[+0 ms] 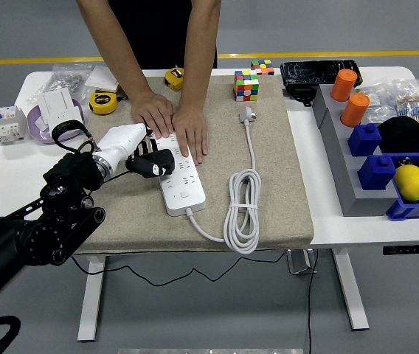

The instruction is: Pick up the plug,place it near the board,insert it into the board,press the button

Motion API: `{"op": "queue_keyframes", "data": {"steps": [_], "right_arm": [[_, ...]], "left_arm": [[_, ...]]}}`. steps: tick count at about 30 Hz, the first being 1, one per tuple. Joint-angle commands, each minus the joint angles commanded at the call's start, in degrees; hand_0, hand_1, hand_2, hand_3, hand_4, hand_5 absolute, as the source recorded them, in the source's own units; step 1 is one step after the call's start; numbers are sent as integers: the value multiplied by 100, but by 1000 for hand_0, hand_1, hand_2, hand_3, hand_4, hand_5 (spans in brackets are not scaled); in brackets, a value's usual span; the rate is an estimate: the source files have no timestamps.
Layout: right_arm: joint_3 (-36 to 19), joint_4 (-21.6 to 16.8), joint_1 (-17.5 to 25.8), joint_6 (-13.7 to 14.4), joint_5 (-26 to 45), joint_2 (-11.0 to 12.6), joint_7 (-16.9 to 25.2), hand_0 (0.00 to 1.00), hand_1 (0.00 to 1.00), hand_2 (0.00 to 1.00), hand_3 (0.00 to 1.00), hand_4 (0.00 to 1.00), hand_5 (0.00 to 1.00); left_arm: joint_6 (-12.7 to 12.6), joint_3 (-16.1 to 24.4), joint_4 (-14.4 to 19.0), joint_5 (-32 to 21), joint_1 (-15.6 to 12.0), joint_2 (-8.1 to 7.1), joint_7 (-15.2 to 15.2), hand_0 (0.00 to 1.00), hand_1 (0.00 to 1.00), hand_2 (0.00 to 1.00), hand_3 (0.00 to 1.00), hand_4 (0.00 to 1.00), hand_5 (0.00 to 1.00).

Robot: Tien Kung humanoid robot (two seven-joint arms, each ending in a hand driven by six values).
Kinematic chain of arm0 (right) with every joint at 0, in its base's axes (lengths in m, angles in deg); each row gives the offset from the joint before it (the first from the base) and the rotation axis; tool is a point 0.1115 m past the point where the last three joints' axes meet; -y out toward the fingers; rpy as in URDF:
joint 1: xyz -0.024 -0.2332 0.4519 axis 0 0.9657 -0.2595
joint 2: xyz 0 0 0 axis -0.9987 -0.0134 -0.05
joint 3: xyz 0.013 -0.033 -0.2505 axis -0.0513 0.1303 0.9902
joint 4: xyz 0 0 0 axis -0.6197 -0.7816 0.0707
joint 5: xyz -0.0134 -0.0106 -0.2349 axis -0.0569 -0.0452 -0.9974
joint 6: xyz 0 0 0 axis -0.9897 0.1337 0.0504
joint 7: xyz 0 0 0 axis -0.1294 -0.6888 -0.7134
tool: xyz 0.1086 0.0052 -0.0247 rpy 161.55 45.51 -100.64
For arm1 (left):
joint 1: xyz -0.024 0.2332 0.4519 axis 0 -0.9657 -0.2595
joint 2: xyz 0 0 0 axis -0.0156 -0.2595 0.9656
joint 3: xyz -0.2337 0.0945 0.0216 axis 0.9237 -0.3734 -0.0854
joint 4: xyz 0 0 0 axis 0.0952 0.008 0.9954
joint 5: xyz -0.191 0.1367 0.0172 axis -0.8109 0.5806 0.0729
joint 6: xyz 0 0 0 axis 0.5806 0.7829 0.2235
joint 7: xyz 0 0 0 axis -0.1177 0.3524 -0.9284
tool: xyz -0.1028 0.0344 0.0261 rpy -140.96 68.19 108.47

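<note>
A long white power board (184, 189) lies on the beige mat (276, 169), running away from me. My left hand (150, 160), white with black fingers, is shut on a black plug (158, 165) and holds it over the board's left edge, about midway along it. A person at the far side presses both hands (192, 134) flat on the board's far end, right beside my hand. The board's own white cord lies coiled (243, 210) to the right and ends in a white plug (246, 113). My right arm is out of sight.
A colour cube (246, 85) stands at the mat's far edge. Yellow tape measures (103, 102), white electrical parts (58, 107) and a breaker (4, 123) sit far left. At the right are a grey rack (342, 166), orange cylinders (354, 109), blue bins (378, 171) and a lemon (409, 181).
</note>
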Motion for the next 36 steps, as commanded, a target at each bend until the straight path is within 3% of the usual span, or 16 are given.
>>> {"op": "queue_keyframes", "data": {"steps": [3, 4, 9, 10, 15, 16, 21, 22, 36], "right_arm": [[-1, 0, 1, 1, -5, -1, 4, 998, 863, 763, 830, 998, 857], [1, 0, 3, 1, -5, -1, 4, 998, 862, 763, 830, 998, 858], [-4, 0, 23, 1, -19, 2, 0, 998, 862, 763, 830, 998, 858], [-9, 0, 28, 0, -24, 4, -3, 998, 862, 763, 830, 998, 856], [-15, 0, 40, -1, -32, 7, -8, 998, 862, 763, 830, 998, 856], [-13, 0, 40, -1, -30, 7, -7, 998, 862, 763, 829, 998, 856], [-11, 0, 38, -1, -31, 12, -7, 998, 862, 763, 829, 998, 856], [-11, 0, 39, -2, -32, 12, -7, 998, 862, 763, 829, 998, 855], [-10, 0, 29, 3, -21, 7, -21, 998, 862, 762, 829, 998, 854]], "left_arm": [[51, -53, -3, -4, -8, 5, 23, 269, 381, 417, 505, 830, 187], [63, -67, -5, -5, -10, 7, 29, 303, 440, 474, 522, 834, 176], [71, -115, 2, 12, -25, 3, 37, 303, 440, 474, 522, 834, 176], [66, -108, 12, 29, -29, 2, 42, 283, 323, 407, 493, 793, 185], [73, -79, 31, 120, -32, -3, 87, 283, 323, 407, 493, 793, 185], [69, -81, 34, 132, -34, -5, 92, 259, 198, 266, 431, 772, 164], [33, -89, 70, 248, -46, -9, 126, 259, 198, 266, 431, 772, 164], [38, -87, 73, 276, -48, -6, 134, 232, 100, 142, 233, 750, 133], [164, -64, 156, -164, -59, -41, 96, 211, 84, 128, 203, 754, 153]]}}
